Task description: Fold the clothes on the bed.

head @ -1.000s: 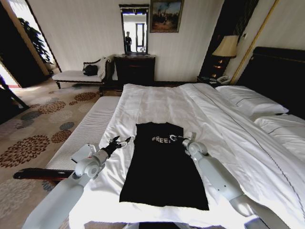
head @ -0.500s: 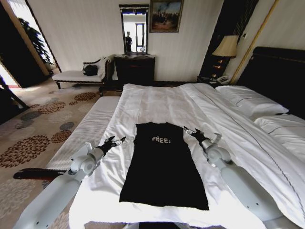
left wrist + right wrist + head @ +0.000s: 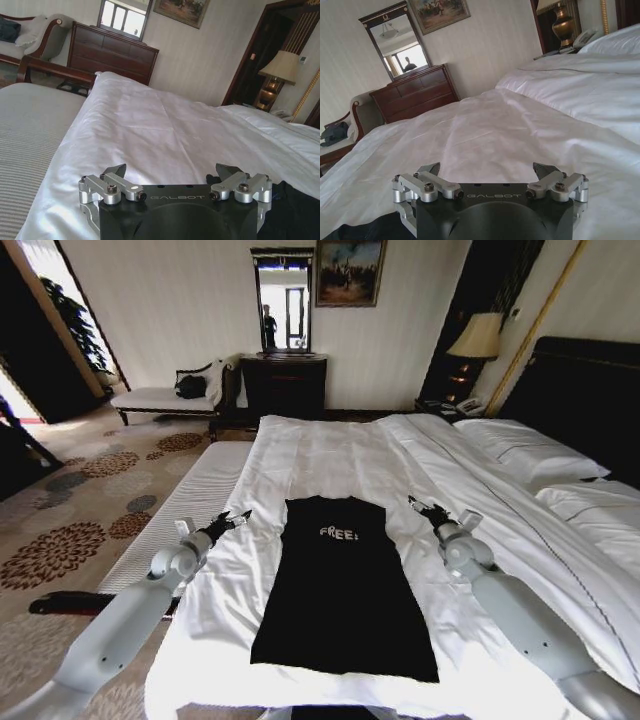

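"FREE!" T-shirt [image 3: 343, 585], GALBOT-marked grippers apart

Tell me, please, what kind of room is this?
Probably a hotel bedroom: a large bed with white pillows, a bedside lamp, and a dark dresser under a mirror.

Left gripper [image 3: 232, 521] is moved outward, away from the T-shirt [image 3: 343, 585] | right gripper [image 3: 428, 510] is likewise moved outward, jaws spread
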